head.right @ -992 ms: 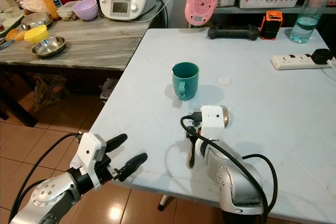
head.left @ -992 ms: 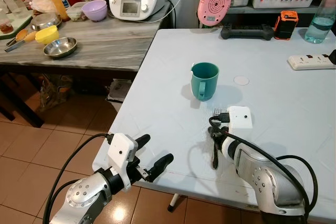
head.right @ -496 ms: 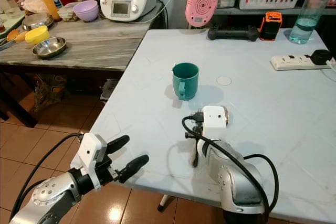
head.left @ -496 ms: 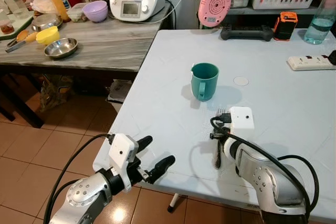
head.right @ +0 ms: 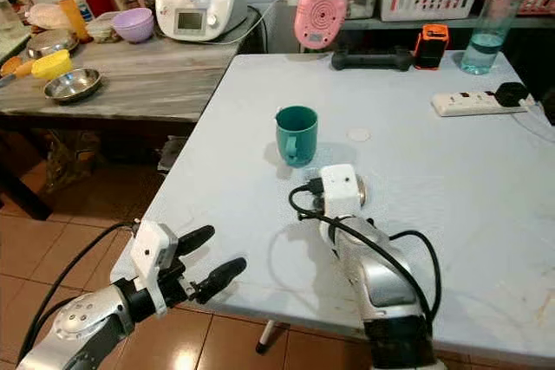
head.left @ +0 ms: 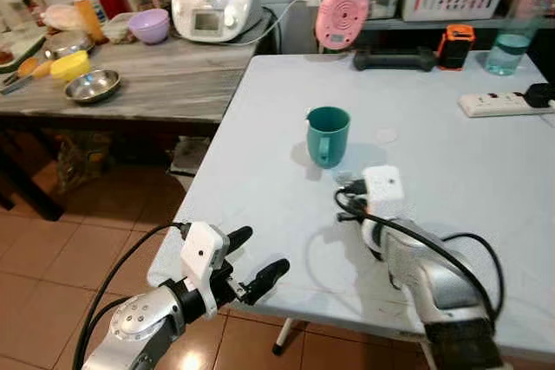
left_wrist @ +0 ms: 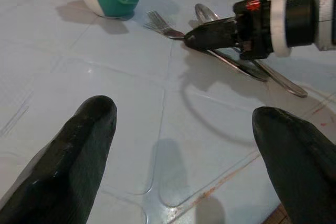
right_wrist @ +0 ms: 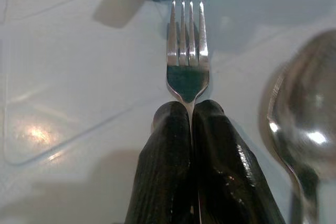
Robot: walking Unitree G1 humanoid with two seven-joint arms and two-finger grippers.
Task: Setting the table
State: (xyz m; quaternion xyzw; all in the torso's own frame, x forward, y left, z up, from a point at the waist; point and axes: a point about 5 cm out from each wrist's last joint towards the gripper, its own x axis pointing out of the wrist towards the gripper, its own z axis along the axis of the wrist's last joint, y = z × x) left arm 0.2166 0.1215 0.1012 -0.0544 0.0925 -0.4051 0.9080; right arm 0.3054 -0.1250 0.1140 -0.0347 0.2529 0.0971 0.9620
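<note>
The right gripper [right_wrist: 191, 145] is pressed together on the neck of a fork [right_wrist: 187, 51], with the tines pointing toward the green mug [head.left: 328, 134] and stopping just short of its base. A spoon [right_wrist: 307, 114] lies just beside the fork, on the side away from the mug's handle; from the left wrist view both pieces look low against the pale tabletop [head.left: 260, 127], though whether the fork fully rests on it cannot be told.

The step in hand looks like placing the cutlery next to the mug. If so, the next move calls for settling the fork flat, parting the fingers without dragging it, and lifting away clear of the spoon and the mug.

The left gripper [left_wrist: 184, 145] hovers spread and empty near the tabletop's edge, well apart from the mug.

In the head views the right wrist and its white camera block cover the fork and most of the spoon. The handles of both are hidden under the gripper, so how straight they lie is hard to judge.
</note>
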